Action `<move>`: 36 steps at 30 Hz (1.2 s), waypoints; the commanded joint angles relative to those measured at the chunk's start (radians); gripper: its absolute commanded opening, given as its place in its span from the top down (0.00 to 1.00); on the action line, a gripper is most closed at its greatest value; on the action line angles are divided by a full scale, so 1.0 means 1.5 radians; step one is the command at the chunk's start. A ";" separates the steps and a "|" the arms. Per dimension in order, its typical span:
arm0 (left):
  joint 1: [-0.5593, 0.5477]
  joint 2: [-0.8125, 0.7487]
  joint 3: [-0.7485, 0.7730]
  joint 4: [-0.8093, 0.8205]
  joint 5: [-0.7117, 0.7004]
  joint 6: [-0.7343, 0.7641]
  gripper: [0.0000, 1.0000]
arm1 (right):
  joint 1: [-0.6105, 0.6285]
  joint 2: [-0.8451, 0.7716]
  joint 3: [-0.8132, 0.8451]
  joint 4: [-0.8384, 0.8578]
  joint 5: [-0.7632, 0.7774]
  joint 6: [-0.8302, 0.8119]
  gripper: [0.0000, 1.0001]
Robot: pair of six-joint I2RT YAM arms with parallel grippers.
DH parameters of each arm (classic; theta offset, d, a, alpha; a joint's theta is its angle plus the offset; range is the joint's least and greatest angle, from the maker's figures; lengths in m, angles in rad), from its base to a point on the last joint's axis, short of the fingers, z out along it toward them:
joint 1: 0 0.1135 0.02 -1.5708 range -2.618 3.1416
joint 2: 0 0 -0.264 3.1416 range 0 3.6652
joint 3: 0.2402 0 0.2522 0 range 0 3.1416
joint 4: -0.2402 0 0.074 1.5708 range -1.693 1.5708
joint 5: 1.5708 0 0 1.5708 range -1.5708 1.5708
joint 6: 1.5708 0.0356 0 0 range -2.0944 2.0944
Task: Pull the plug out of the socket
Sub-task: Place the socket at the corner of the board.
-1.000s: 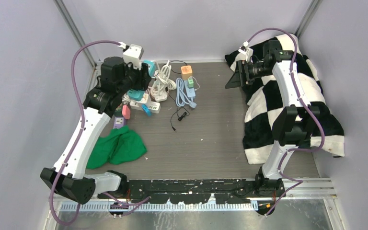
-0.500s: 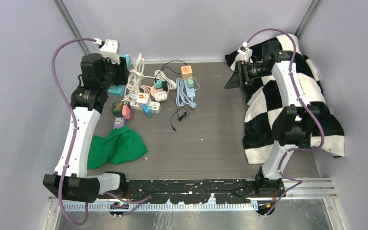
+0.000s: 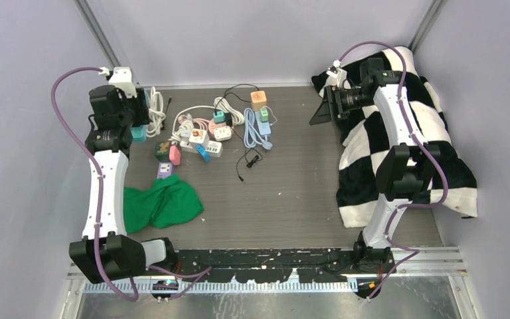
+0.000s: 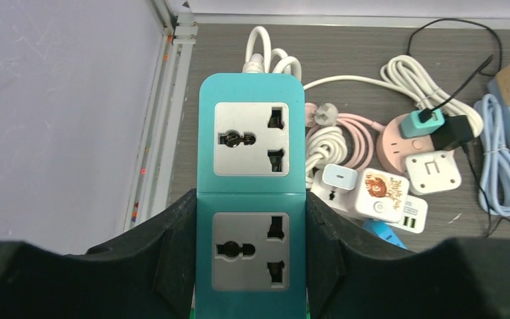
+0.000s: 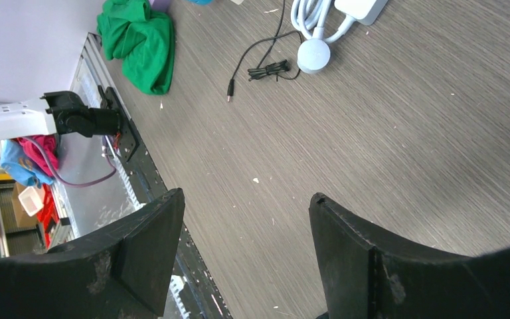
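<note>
While the left gripper (image 4: 251, 222) clamps the teal power strip (image 4: 251, 100) by its long sides, the strip is just beside the left wall rail (image 4: 165, 133), apart from the adapter pile (image 4: 380, 194). The right gripper (image 5: 246, 226) hangs wide, empty, over bare table (image 5: 385, 133).

The right gripper (image 5: 246, 199) stands with its jaws wide apart and nothing between them, above the table (image 5: 405, 133). A green cloth (image 5: 136, 43) lies at the upper left. A thin black cable (image 5: 265, 66) lies just beside a white round puck (image 5: 314, 52). An arm base (image 5: 83, 119) sits at the table's edge.
</note>
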 commanded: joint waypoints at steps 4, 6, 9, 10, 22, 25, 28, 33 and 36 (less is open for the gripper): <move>0.042 0.035 -0.004 0.171 0.015 -0.003 1.00 | 0.005 0.005 0.001 0.011 -0.007 0.006 0.26; 0.049 0.059 0.004 0.192 0.015 -0.019 1.00 | 0.005 0.006 0.001 0.011 -0.007 0.005 0.26; 0.053 0.099 0.014 0.235 0.000 -0.037 1.00 | 0.005 0.009 0.002 0.010 -0.006 0.004 0.26; 0.053 0.114 0.018 0.251 -0.009 -0.047 1.00 | 0.005 0.009 0.002 0.009 -0.005 0.003 0.26; 0.063 0.316 0.152 0.397 0.000 -0.157 0.99 | 0.005 0.016 0.008 0.000 0.013 -0.005 0.26; 0.064 0.362 0.179 0.410 0.000 -0.172 0.99 | 0.005 0.014 0.009 -0.006 0.026 -0.012 0.26; 0.064 0.401 0.186 0.411 -0.013 -0.175 0.99 | 0.005 0.011 0.007 -0.010 0.039 -0.019 0.26; 0.065 0.449 0.169 0.397 -0.025 -0.157 0.98 | 0.005 0.009 0.003 -0.014 0.053 -0.025 0.26; 0.069 0.467 0.150 0.384 -0.019 -0.154 0.97 | 0.005 0.010 0.005 -0.016 0.057 -0.026 0.26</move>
